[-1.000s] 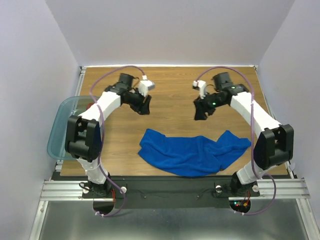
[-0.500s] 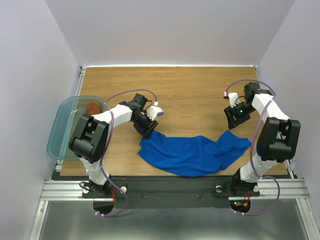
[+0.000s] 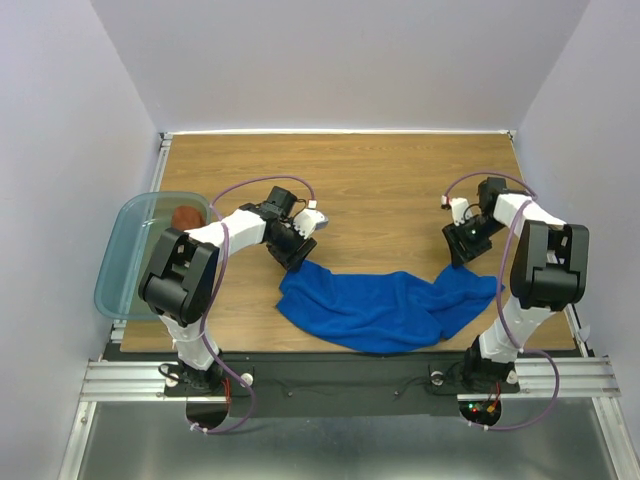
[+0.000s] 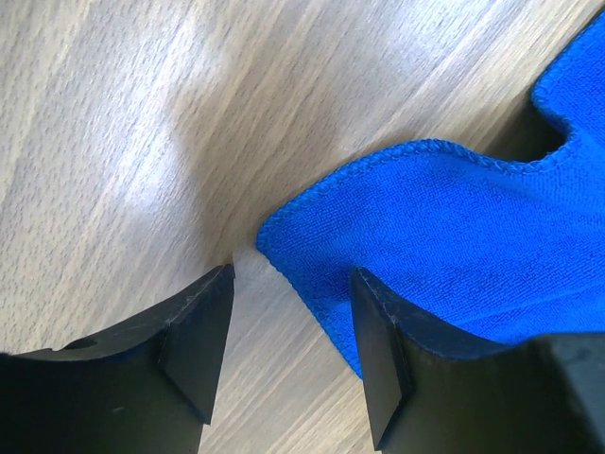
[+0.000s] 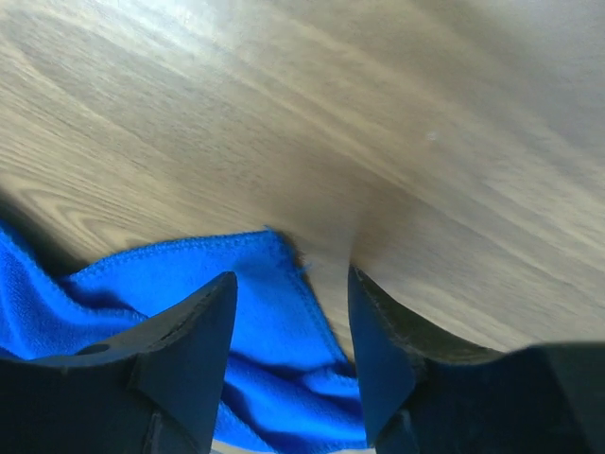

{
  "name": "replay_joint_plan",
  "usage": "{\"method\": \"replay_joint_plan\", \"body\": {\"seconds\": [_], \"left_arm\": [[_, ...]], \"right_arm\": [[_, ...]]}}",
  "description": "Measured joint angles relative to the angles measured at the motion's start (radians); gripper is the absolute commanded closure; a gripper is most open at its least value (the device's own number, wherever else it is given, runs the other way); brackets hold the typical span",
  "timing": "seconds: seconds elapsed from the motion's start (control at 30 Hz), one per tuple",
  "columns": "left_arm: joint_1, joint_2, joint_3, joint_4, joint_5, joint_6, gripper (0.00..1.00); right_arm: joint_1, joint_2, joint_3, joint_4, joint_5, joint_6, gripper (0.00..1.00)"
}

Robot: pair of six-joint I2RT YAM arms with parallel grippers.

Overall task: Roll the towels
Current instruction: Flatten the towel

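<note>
Currently the blue towel (image 3: 385, 305) is lying rumpled on the table (image 3: 360, 180) near the arms. Left gripper (image 4: 293, 276) is straddling its left corner, right gripper (image 5: 291, 276) its right, jaws parted, nothing held. Pinching hems only, then stretching evenly, is looking wisest.

Translucent teal bin (image 3: 113, 272), wood-grain table (image 3: 370, 180)

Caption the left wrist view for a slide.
Open left claw straddles a corner of the blue towel on the wooden table.
</note>
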Motion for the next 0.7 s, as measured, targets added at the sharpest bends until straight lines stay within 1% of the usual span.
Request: {"method": "replay_joint_plan", "body": {"seconds": [0.1,0.17,0.23,0.27,0.3,0.33,0.43,0.57,0.63,0.7], "left_arm": [[0.000,0.000,0.000,0.002,-0.007,0.000,0.37],[0.000,0.000,0.000,0.005,-0.009,0.000,0.36],[-0.001,0.000,0.000,0.006,-0.007,0.000,0.36],[-0.001,0.000,0.000,0.006,-0.004,0.000,0.36],[-0.003,0.000,0.000,0.006,-0.002,0.000,0.36],[-0.004,0.000,0.000,0.006,-0.001,0.000,0.36],[-0.010,0.000,0.000,0.012,0.005,-0.004,0.38],[-0.012,0.009,0.005,0.025,0.012,-0.017,0.43],[-0.013,0.020,0.014,0.034,0.013,-0.028,0.56],[-0.013,0.031,0.021,0.042,0.012,-0.035,0.63]], "right_arm": [[0.012,-0.007,-0.029,0.023,0.008,0.004,0.52],[0.018,-0.018,-0.045,0.039,0.009,0.007,0.61],[0.021,-0.024,-0.056,0.049,0.009,0.013,0.72],[0.021,-0.025,-0.060,0.057,0.008,0.013,0.83],[0.021,-0.026,-0.063,0.063,0.009,0.013,0.88],[0.021,-0.026,-0.066,0.069,0.008,0.017,0.98],[0.022,-0.027,-0.071,0.075,0.001,0.021,1.00],[0.022,-0.027,-0.071,0.074,-0.016,0.028,1.00],[0.022,-0.027,-0.071,0.073,-0.028,0.031,0.99],[0.023,-0.028,-0.071,0.072,-0.036,0.033,0.99]]}}
